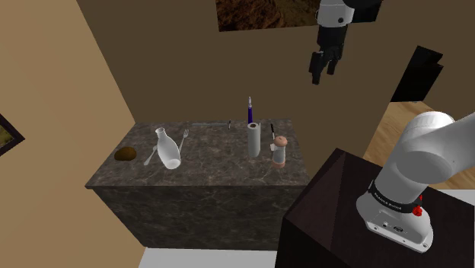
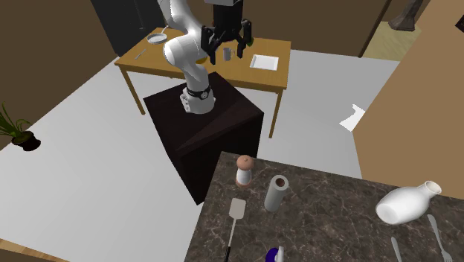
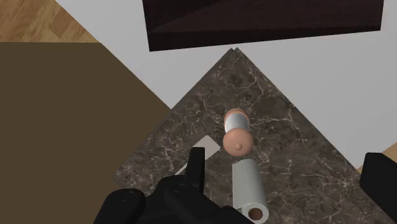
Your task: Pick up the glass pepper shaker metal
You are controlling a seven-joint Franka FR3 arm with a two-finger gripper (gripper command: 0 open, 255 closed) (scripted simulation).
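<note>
Gripper (image 1: 322, 74) spread wide, high above the dark veined counter (image 1: 213, 164); pepper shaker (image 1: 280, 151) stands upright near its edge, just beside a paper roll (image 1: 253, 139). I risk clipping the roll or toppling the shaker descending

1. Walls (image 1: 46, 91) — plain brown. A dark picture (image 1: 263, 14) hangs high on the back wall, and a second frame (image 1: 7, 135) sits at the shoulder view's left edge.
2. Counter (image 1: 205, 171): dark veined stone top, set into the wall corner, with an equally dark front face.
3. Floor (image 2: 97, 149): pale grey. Wood boards (image 1: 396, 129) lie at the shoulder view's right.
4. Table (image 2: 141, 53): wooden with slender legs, standing on the grey floor well apart from the counter.
5. Plant (image 2: 18, 132) — potted, on the floor at the second exterior view's left edge.
6. Light: dim at the counter, brighter on the grey floor.
</note>
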